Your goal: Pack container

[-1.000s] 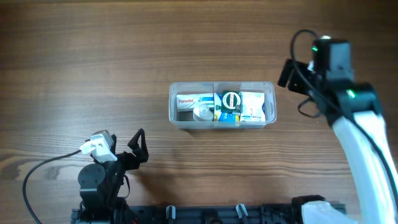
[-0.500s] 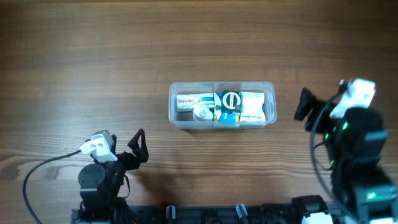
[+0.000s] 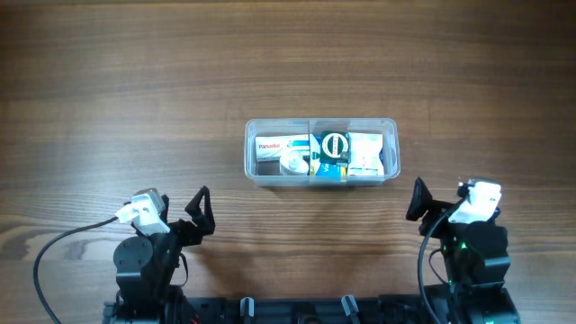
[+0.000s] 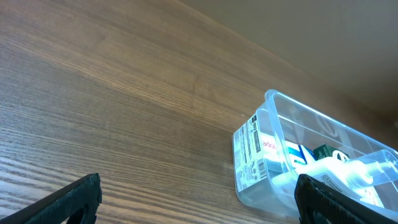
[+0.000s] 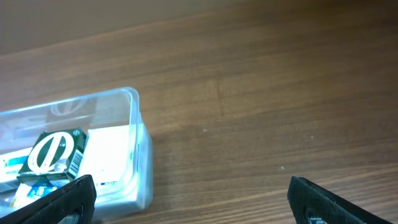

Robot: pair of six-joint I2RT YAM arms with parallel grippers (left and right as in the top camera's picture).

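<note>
While the container (image 3: 248, 157) stands full in the middle of the table (image 3: 108, 72) in the overhead view, packing looks finished. Left wrist — left gripper (image 4: 199, 200) spread, empty. Right wrist — right gripper (image 5: 193, 200) spread, empty; only parking is left, I judge.

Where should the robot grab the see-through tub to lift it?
Probably from above, pinching one long wall of the container at the rim, near the middle. Its long walls are straight and parallel, and it lies flat with its top open.
</note>
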